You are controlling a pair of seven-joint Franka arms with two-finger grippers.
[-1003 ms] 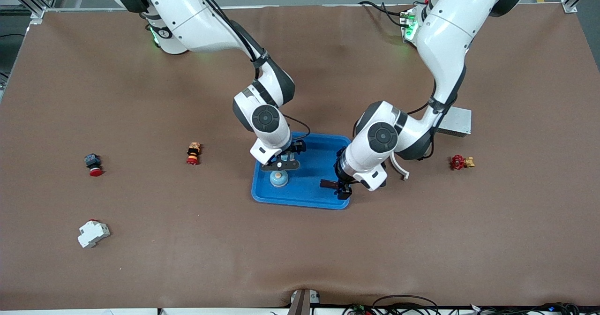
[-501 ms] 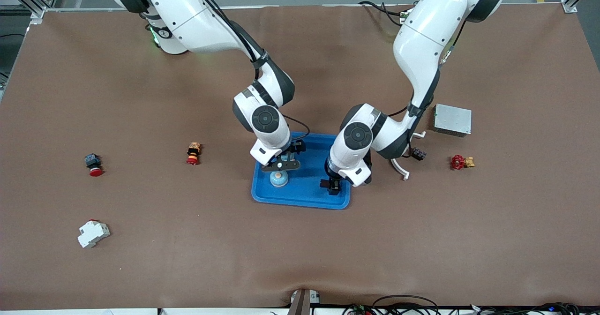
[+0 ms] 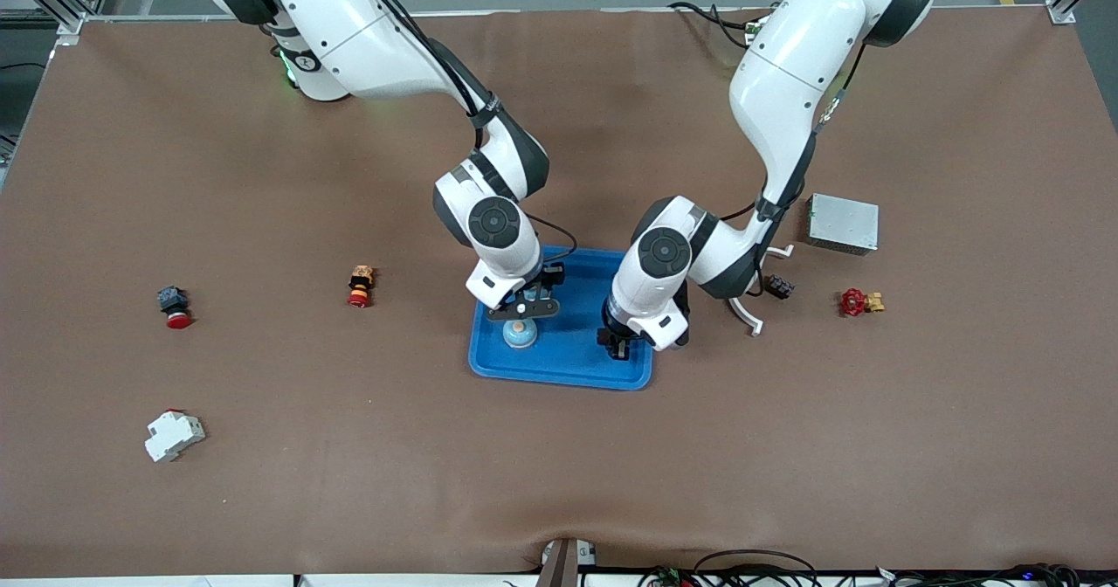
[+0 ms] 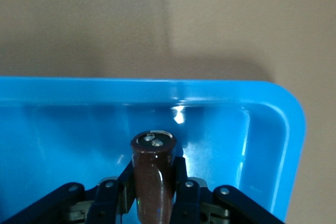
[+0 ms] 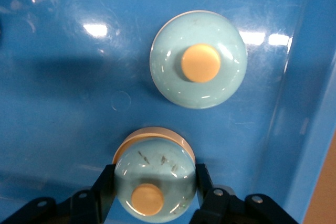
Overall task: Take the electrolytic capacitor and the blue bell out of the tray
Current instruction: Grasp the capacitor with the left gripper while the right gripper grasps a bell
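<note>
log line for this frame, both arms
left gripper: shut on capacitor, over blue tray | right gripper: shut on bell, over tray | second bell: in tray

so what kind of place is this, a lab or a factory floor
Likely a robotics lab bench, not a factory line: two arms share a brown mat inside an aluminium frame, with loose parts scattered about. The left claw holds a capacitor over a blue tray; the right claw holds a bell.
</note>
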